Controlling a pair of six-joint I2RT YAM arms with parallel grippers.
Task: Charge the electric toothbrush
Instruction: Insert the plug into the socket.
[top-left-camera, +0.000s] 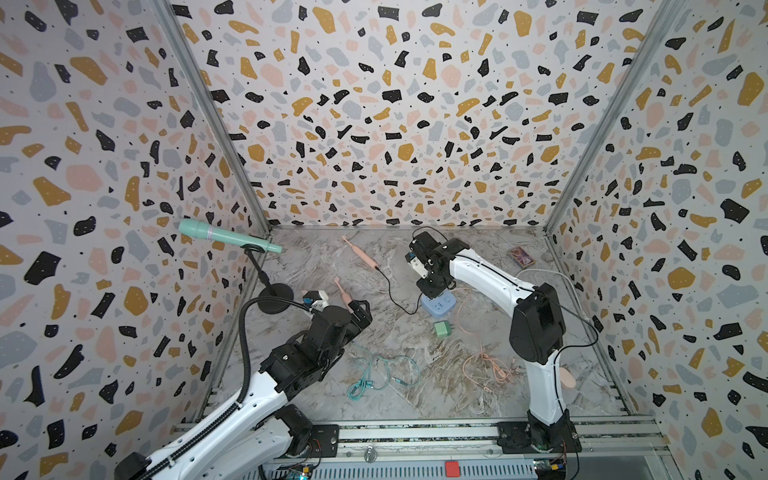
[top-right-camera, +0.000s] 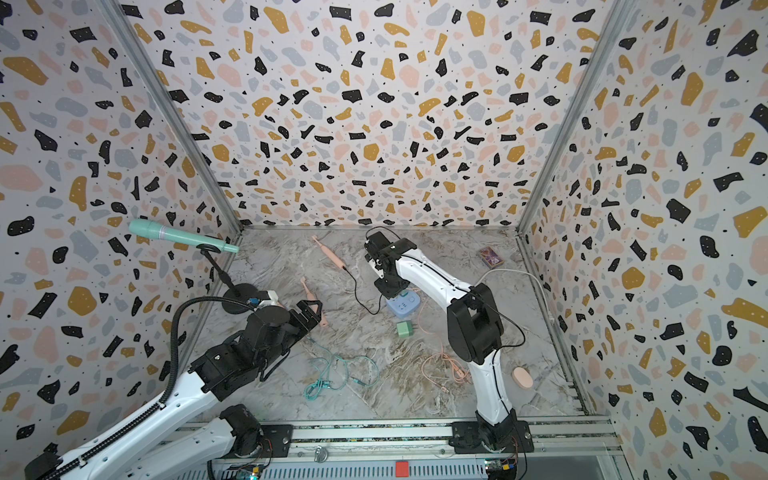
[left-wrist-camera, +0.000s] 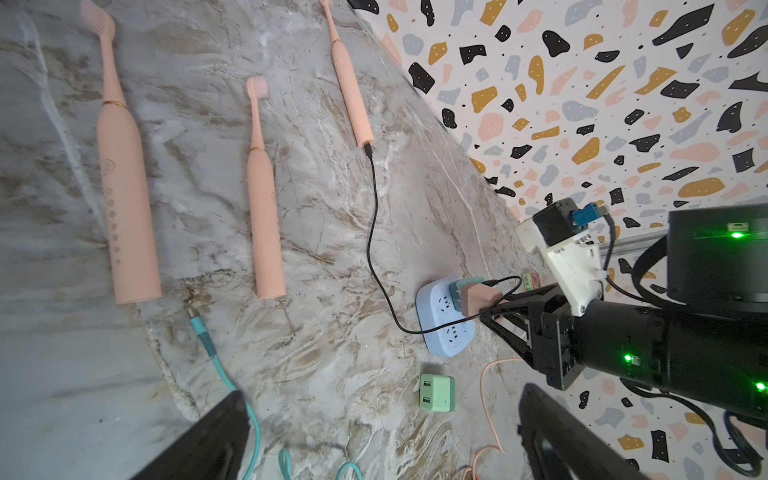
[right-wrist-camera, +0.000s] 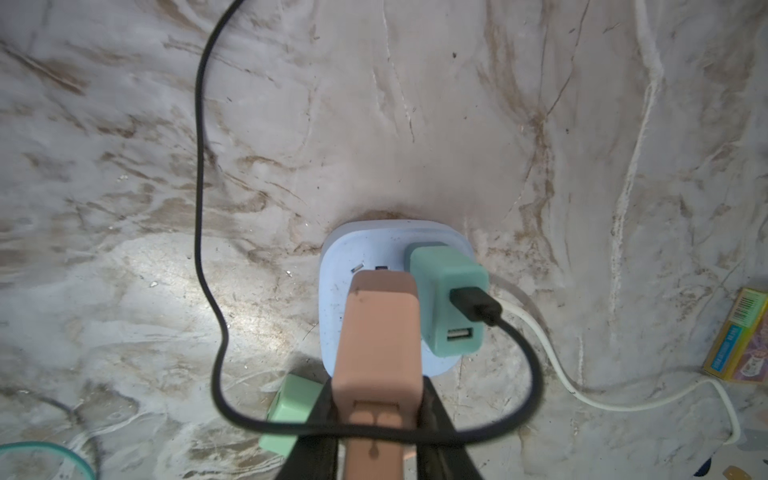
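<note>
Mostly done, by the look of it. One slim toothbrush (top-left-camera: 360, 254) lies near the far edge of the worktop (top-left-camera: 415, 399), left of middle, with a black cable (top-left-camera: 390, 291) plugged into its base. The cable runs to a teal charger (right-wrist-camera: 446, 291) sitting in the blue power strip (right-wrist-camera: 332, 299), around mid-worktop and right of centre. So toothbrush, cable, charger and strip look joined. Whether the strip is live, can't tell. Its white lead (right-wrist-camera: 540, 345) heads off toward the right edge.

Right gripper (right-wrist-camera: 376, 395): jaws partway in, clamped on a pink charger (right-wrist-camera: 378, 332), one finger on each side. That charger is right beside the teal one, over the strip's sockets. It stands higher off the strip than the teal one in the left wrist view, so I read it as not fully seated. It could be going in or coming out, can't say which. No cable of its own is visible, and the black cable's loop crosses in front of it.

Left gripper (left-wrist-camera: 382, 392): spread wide, empty, touching nothing. It hangs over the left side of the worktop near a big toothbrush (left-wrist-camera: 124, 187) and a small toothbrush (left-wrist-camera: 264, 199), neither cabled.

Loose bits: a green charger (top-left-camera: 442, 329) just nearer than the strip, plus a teal cable (top-left-camera: 370, 378) and a pink cable (top-left-camera: 486, 365) toward the near edge.

Probably left: sort out the pink charger, let go, back off.
</note>
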